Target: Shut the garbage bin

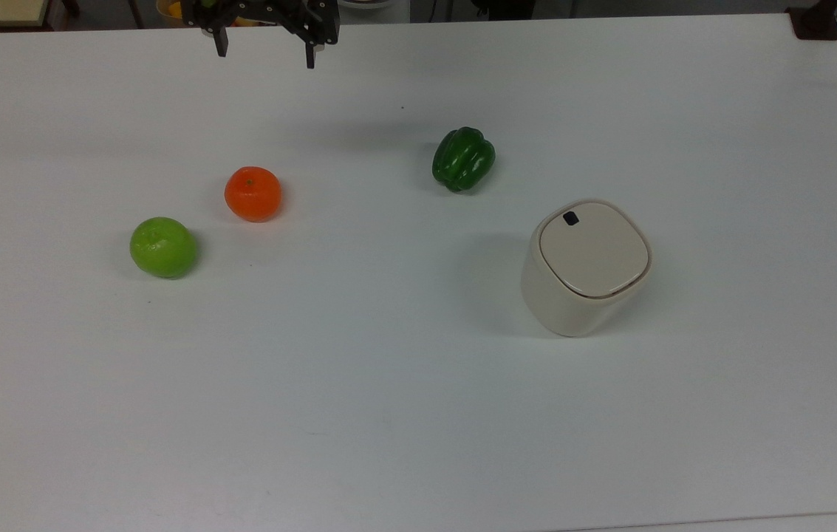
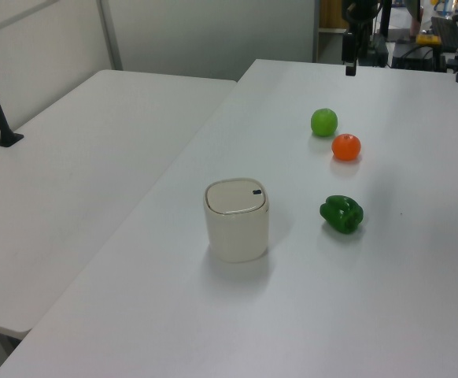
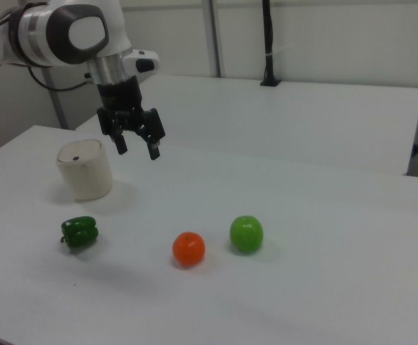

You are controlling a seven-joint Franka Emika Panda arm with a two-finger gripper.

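Bare table (image 1: 388, 384) surrounds the garbage bin (image 1: 585, 266); the green pepper (image 1: 463, 158) sits nearest, apart.

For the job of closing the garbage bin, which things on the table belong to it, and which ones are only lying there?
Belongs to the job:
- garbage bin, lid already lying flat on it
- gripper, fingers apart, far from the bin

Only lying there:
- green bell pepper
- orange
- green apple

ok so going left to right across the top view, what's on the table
green apple → orange → green pepper → garbage bin, lid down
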